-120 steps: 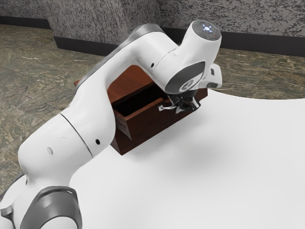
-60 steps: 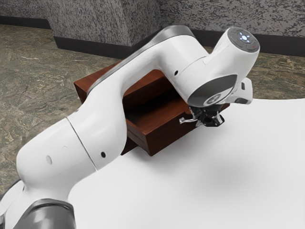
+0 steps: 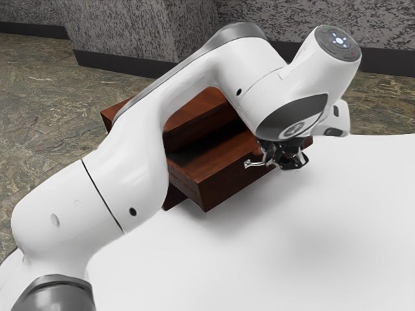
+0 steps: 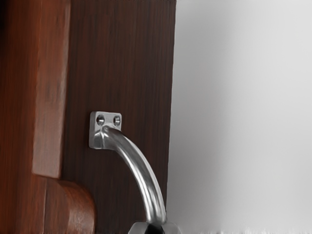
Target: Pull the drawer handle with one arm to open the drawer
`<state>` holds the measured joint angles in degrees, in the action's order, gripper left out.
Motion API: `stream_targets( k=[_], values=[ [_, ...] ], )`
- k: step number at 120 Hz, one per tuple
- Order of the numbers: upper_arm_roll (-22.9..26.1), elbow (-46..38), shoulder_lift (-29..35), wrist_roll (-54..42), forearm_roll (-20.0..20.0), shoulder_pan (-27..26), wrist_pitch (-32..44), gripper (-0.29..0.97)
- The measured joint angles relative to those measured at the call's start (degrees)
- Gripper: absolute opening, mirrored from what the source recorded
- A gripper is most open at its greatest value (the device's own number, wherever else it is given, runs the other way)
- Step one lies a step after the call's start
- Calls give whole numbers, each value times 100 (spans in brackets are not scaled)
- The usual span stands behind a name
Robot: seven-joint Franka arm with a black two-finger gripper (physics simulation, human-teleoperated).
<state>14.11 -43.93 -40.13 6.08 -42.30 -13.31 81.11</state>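
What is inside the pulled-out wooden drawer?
The visible part of the drawer shows only bare wood, no items. The white arm covers the rest, so that part is unknown.

The drawer point(image 3: 224, 184) has stopped sliding out — the gripper point(image 3: 285, 162), holding its handle point(image 3: 254, 163), stays almost still.

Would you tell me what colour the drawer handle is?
Brushed silver; the drawer handle shows best in the wrist view.

White arm point(image 3: 130, 175) arched high, wrist point(image 3: 295, 120) bent down, fingers point(image 3: 285, 162) pinching drawer handle point(image 3: 254, 163)
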Motion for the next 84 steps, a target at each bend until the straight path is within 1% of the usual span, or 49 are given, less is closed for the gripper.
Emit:
stream_targets(
  k=[3, 12, 24, 52, 58, 62, 65, 68, 72, 79, 84],
  values=[
    [-17, -13, 10, -3, 36, 23, -9, -8],
    [-35, -25, -3, -11, 125, 63, -34, 6],
    [-37, -26, -29, -19, 221, 86, -54, 16],
    [-31, -30, 118, -35, 297, 80, -77, 21],
    [-33, -33, 328, -44, 310, 88, -82, 22],
    [-45, -82, 607, -56, 359, 95, -95, 22],
    [-48, -273, 894, -67, 419, 110, -105, 23],
    [-42, -596, 1295, -88, 546, 178, -112, 23],
    [-28, -1011, 1833, -151, 831, 367, -121, 26],
    [-3, -1678, 2756, -466, 1583, 983, -135, 36],
    [3, -1970, 3169, -790, 2125, 1392, -145, 42]
  ],
)
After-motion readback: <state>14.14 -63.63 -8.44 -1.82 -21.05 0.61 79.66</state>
